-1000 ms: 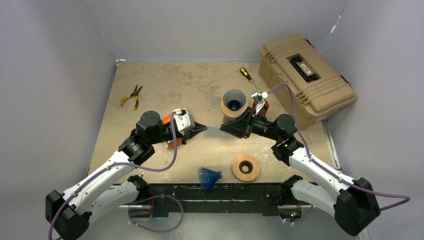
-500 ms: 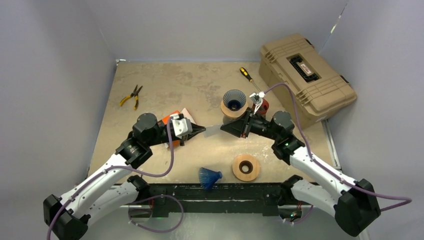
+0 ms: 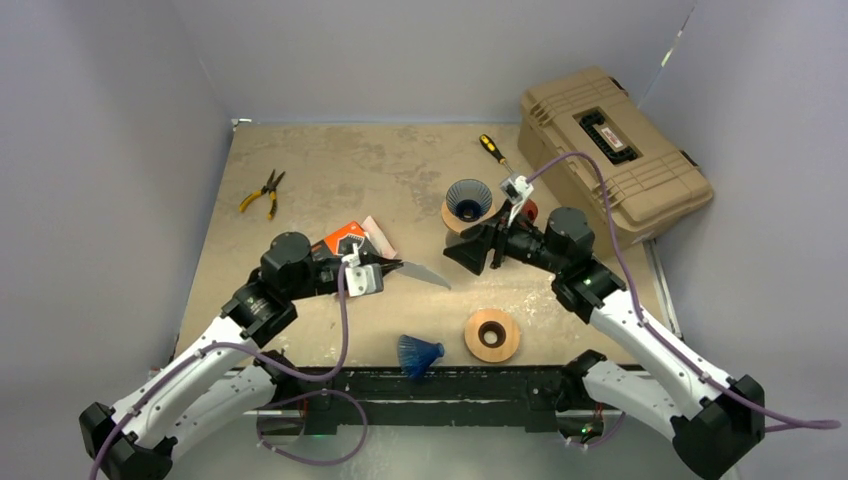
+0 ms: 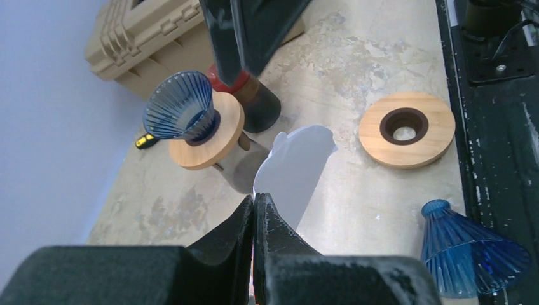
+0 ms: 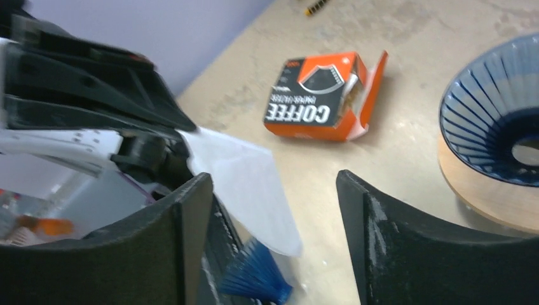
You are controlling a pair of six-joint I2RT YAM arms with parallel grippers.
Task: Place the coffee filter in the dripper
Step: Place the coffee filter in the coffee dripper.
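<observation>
Half a second earlier both grippers had met on the coffee filter (image 3: 427,273). At this moment the right gripper (image 3: 457,257) had let go, its jaws standing wide apart just near of the upright dripper (image 3: 468,199). The left gripper (image 3: 399,266) had drawn a little left and held the paper alone, pinched shut on one edge. The filter jutted out flat above the worktop (image 3: 330,170), just right of the orange filter box (image 3: 346,240). The filter appeared unopened and was not yet at the dripper, so the placing remained to be done.
</observation>
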